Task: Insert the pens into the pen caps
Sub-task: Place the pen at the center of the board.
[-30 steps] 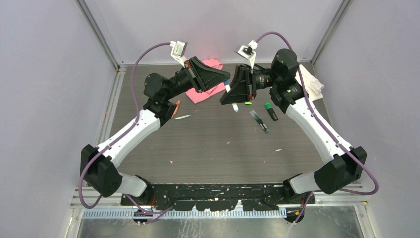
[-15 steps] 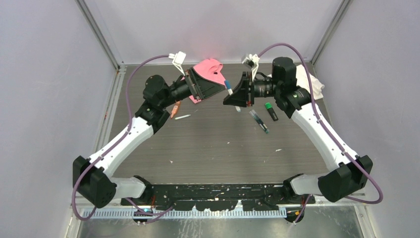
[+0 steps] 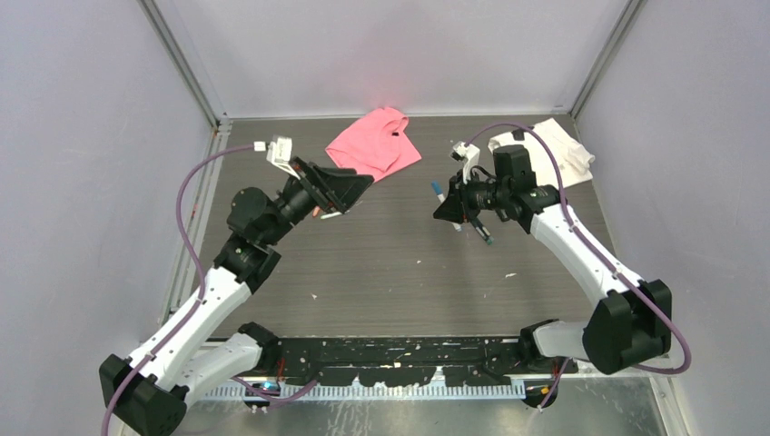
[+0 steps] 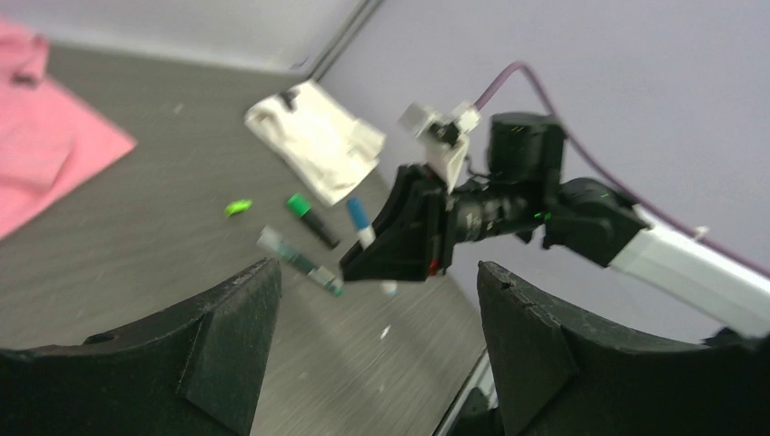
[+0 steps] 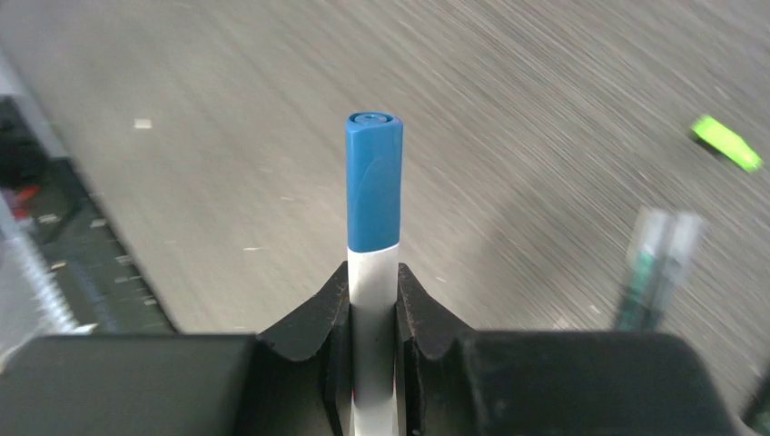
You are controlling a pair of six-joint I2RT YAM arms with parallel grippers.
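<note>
Bench (image 3: 390, 272) of dark streaked wood-grain, flecked with white specks (image 3: 510, 274), stands between pale lilac walls (image 3: 82, 136), with a crumpled pink cloth (image 3: 372, 145) and a white cloth (image 3: 563, 150) at its far edge. Above its right half the right pincer (image 5: 372, 272) is clamped on a white-bodied pen (image 5: 372, 381) wearing a blue cap (image 5: 373, 182); the left pincer (image 4: 377, 272) gapes wide, empty, over the left half.

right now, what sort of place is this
Likely a robot test booth: two arms bolted to a dark table, plain pale lilac walls closing it in, loose pens and a pink cloth on it.
</note>
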